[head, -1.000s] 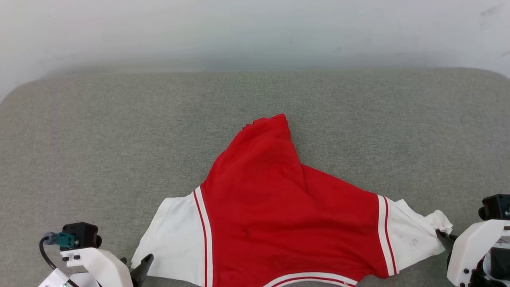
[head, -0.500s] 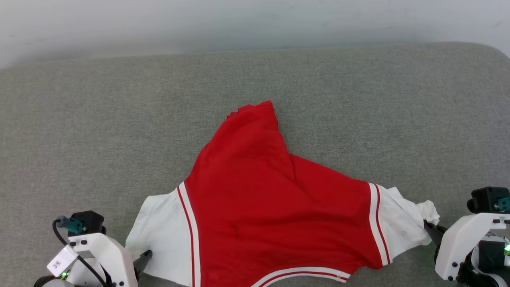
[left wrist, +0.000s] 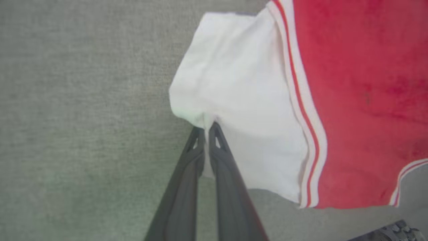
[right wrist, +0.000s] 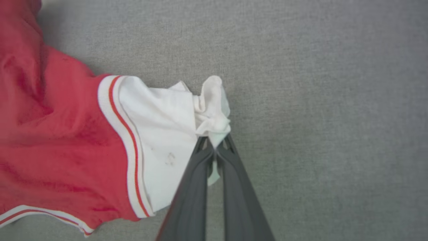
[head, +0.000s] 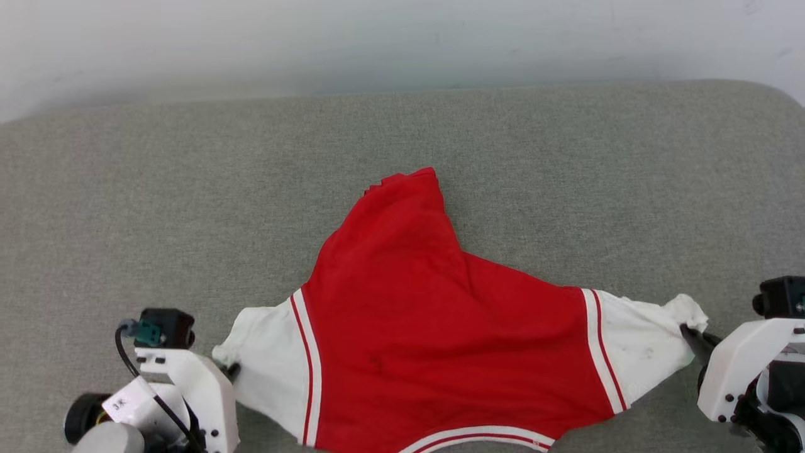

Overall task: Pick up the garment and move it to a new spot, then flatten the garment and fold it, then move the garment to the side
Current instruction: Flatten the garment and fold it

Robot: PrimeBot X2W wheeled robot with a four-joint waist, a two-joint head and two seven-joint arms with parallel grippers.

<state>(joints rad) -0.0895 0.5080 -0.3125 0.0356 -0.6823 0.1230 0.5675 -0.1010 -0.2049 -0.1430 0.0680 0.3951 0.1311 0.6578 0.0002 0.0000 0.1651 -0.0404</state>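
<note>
The red garment (head: 440, 327) lies rumpled at the near middle of a grey, woven-textured tabletop (head: 188, 207) with rounded corners, below a pale wall (head: 377, 38). The left claw (left wrist: 207, 129) pinches one white sleeve's edge, and the right claw (right wrist: 215, 142) pinches the other, bunched sleeve.

We find one piece of writing: a small white tag (head: 119, 403) on the wrist housing behind the left gripper (head: 231, 370), head view. Dark marks on it, the first possibly a "3"; the rest too small for us to read.
</note>
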